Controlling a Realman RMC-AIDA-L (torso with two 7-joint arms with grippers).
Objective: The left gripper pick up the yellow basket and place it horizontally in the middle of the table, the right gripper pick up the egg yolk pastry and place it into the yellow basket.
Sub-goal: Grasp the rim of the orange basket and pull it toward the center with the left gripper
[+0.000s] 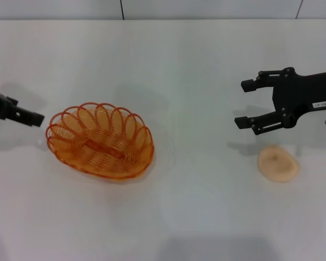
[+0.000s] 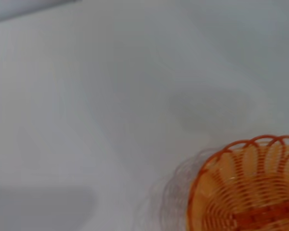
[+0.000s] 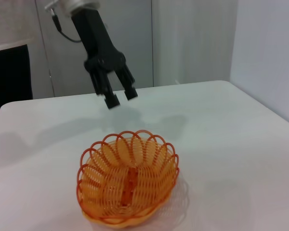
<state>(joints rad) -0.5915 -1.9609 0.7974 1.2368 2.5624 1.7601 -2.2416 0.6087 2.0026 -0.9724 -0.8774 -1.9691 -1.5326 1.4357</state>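
The yellow basket point(image 1: 100, 140) stands upright on the white table point(image 1: 195, 65), left of the middle; it also shows in the left wrist view point(image 2: 250, 187) and the right wrist view point(image 3: 127, 180), and it is empty. My left gripper point(image 1: 35, 118) hangs just beyond the basket's left end, apart from it; in the right wrist view point(image 3: 120, 97) its fingers are parted and hold nothing. The egg yolk pastry point(image 1: 279, 163) lies on the table at the right. My right gripper point(image 1: 242, 103) is open and empty, just behind and a little left of the pastry, above the table.
The table's far edge meets a grey wall point(image 1: 206, 8). Bare tabletop lies between the basket and the pastry. In the right wrist view a table edge point(image 3: 265, 103) runs along one side.
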